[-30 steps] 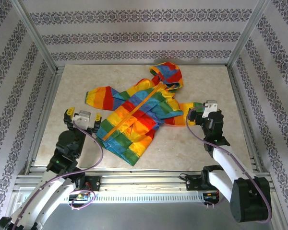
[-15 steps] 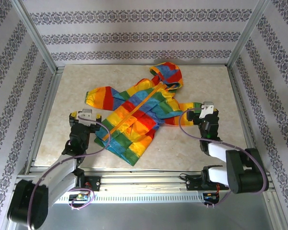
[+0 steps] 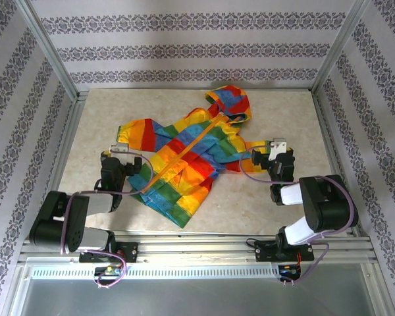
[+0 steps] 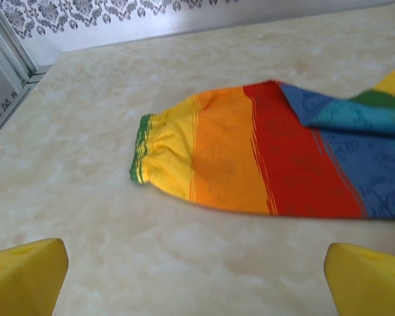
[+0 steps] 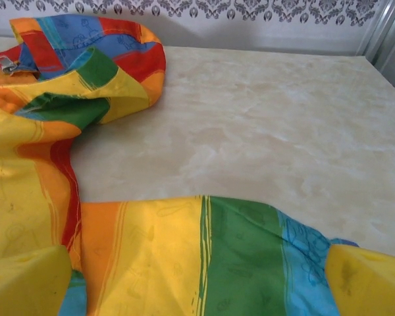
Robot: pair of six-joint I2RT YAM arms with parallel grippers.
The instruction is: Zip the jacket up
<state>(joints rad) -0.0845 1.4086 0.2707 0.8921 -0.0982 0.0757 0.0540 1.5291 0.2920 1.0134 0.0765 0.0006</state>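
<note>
About halfway down the top view, the left gripper sits left of centre, its yellow fingers spread wide and empty, near a sleeve cuff. The right gripper, right of centre, gapes equally wide at the other sleeve. The jacket lies flat mid-table, with its hood toward the top.

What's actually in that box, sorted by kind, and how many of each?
Striped jacket: 1
Robot arms: 2, the left arm and the right arm
Pale table: 1
Total: 4
</note>
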